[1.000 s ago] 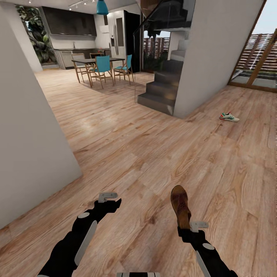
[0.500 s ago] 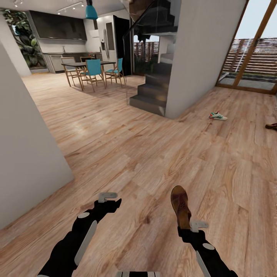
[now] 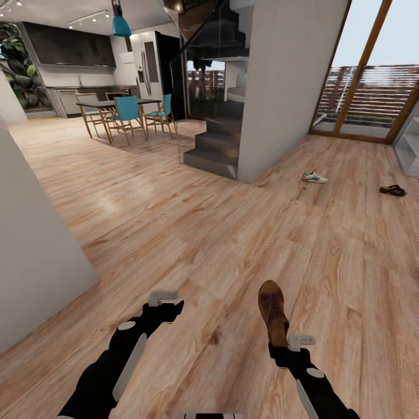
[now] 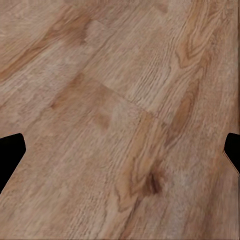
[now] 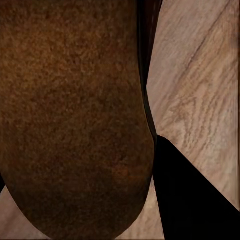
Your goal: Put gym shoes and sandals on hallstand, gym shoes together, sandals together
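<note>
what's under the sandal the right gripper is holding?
Under the held sandal, clamped at its near end by the right gripper, there is bare wood-plank corridor floor. In the right wrist view the sandal covers most of the floor below it, so that patch can't be checked.

2 sandals (image 3: 273,311) (image 3: 393,190), 1 gym shoe (image 3: 313,177), 2 teal chairs (image 3: 126,110).

A brown sandal (image 5: 75,115) sits very close to the camera, its mottled leather surface ending in a rounded edge. A thin dark line runs along one side of it. Just beside that edge a black finger (image 5: 192,200) of the right hand touches the sandal. Behind both lies the light wood-grain corridor floor (image 5: 200,75), with a plank seam running across it.
</note>
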Robot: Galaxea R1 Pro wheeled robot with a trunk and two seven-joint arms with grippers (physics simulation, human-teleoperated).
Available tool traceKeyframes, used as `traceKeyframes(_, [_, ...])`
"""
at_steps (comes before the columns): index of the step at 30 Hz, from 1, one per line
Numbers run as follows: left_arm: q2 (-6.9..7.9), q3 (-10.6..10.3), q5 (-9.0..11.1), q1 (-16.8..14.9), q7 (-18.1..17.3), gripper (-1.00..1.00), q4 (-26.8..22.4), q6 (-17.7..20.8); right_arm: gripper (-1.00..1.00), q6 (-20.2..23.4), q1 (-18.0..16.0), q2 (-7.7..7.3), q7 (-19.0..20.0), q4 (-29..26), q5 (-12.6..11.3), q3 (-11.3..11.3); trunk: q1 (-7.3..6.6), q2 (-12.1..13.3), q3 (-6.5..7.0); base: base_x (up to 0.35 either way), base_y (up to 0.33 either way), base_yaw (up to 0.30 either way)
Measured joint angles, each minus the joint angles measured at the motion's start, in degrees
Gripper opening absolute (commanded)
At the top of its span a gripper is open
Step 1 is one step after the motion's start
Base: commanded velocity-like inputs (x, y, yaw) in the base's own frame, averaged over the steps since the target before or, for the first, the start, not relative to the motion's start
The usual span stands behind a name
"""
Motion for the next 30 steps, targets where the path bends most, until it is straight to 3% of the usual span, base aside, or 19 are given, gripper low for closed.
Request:
traceKeyframes(18, [-0.04, 0.0, 0.1, 0.0, 0.0, 1.0, 0.1, 0.0, -1.0, 0.0, 0.0, 0.0, 0.0, 0.0, 0.0, 0.0, -0.01, 0.0, 1.6, 0.34, -0.006, -0.145])
traceKeyframes(30, [-0.03, 0.0, 0.0, 0.0, 0.0, 1.0, 0.1, 0.0, -1.0, 0.0, 0.0, 0.03, 0.0, 0.0, 0.0, 0.0, -0.01, 0.0, 2.66, 0.346, -0.144, -0.131])
